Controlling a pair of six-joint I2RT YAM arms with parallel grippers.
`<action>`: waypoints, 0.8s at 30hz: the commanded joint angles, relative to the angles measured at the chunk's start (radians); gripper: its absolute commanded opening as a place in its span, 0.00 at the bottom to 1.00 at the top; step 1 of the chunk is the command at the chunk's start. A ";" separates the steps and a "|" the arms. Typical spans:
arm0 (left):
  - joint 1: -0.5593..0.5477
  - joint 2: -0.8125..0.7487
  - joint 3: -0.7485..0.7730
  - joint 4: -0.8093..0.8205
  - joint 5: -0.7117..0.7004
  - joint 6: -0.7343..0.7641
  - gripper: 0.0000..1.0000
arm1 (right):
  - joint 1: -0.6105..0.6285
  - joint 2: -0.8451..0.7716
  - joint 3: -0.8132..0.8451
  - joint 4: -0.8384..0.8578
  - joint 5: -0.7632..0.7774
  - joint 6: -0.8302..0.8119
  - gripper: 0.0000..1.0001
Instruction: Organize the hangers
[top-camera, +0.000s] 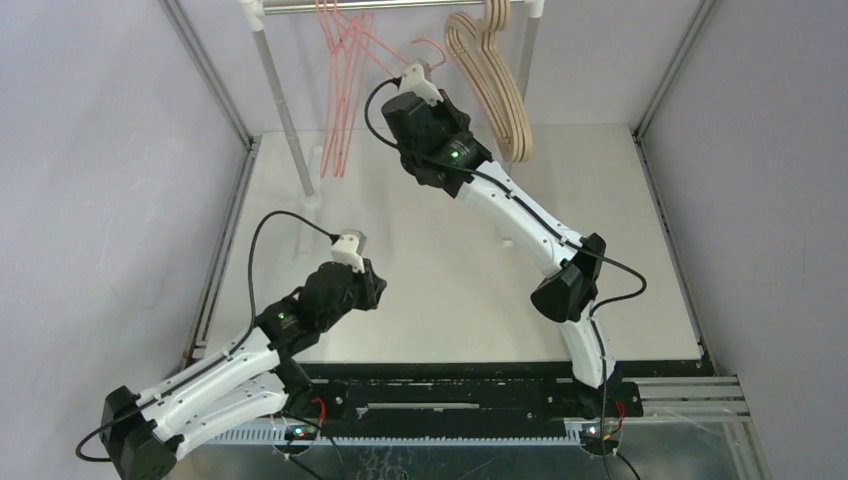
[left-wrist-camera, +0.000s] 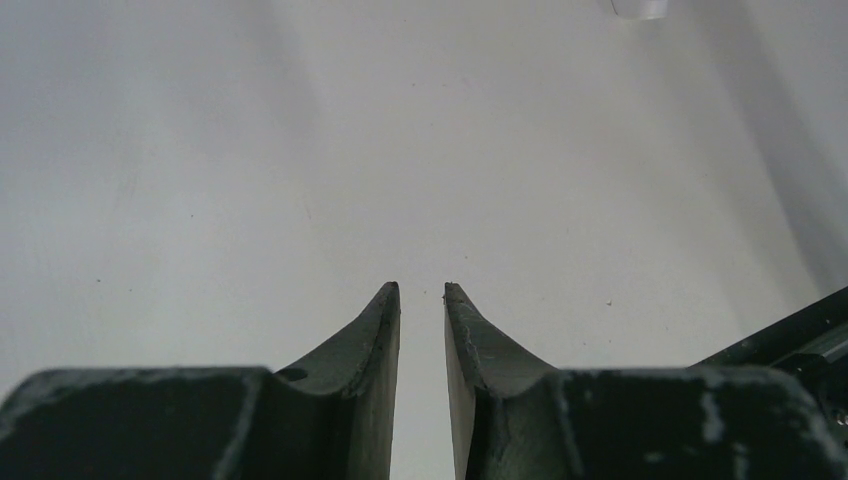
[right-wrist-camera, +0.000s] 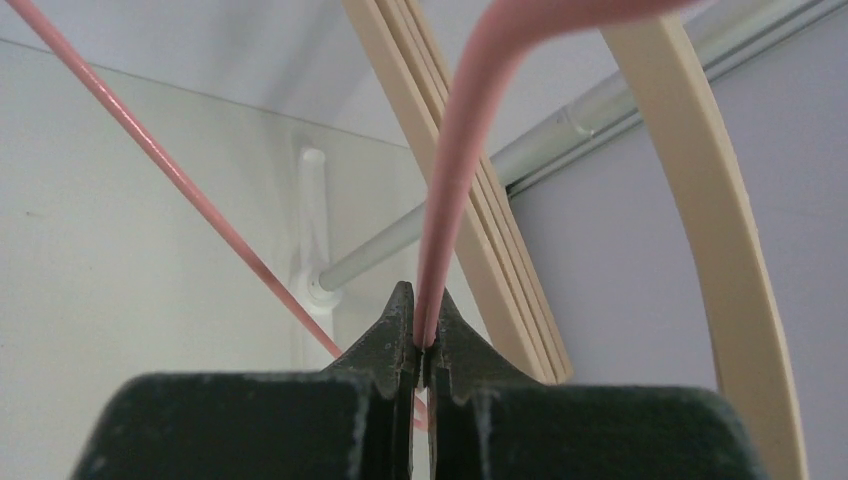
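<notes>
Several thin pink hangers hang on the left part of the silver rail. Several thick beige hangers hang on its right part. My right gripper is raised between the two groups and is shut on the wire of one pink hanger. That hanger's hook shows just below the rail in the top view. The beige hangers stand close behind the held wire. My left gripper hovers low over the white table, open by a narrow gap with nothing between its fingers.
The rail's left post stands on the table at the back left, and a white joint holds a lower bar. Grey walls and frame bars close in both sides. My left arm lies at the near left.
</notes>
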 joint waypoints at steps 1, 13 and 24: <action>0.005 -0.015 0.035 -0.008 -0.016 0.025 0.27 | -0.024 0.018 0.045 0.164 -0.004 -0.126 0.00; 0.005 0.018 0.073 -0.015 -0.026 0.052 0.28 | -0.078 0.013 0.047 0.127 -0.050 -0.040 0.00; 0.003 0.101 0.188 0.119 -0.038 0.146 0.39 | -0.099 -0.061 -0.028 -0.030 -0.181 0.154 0.00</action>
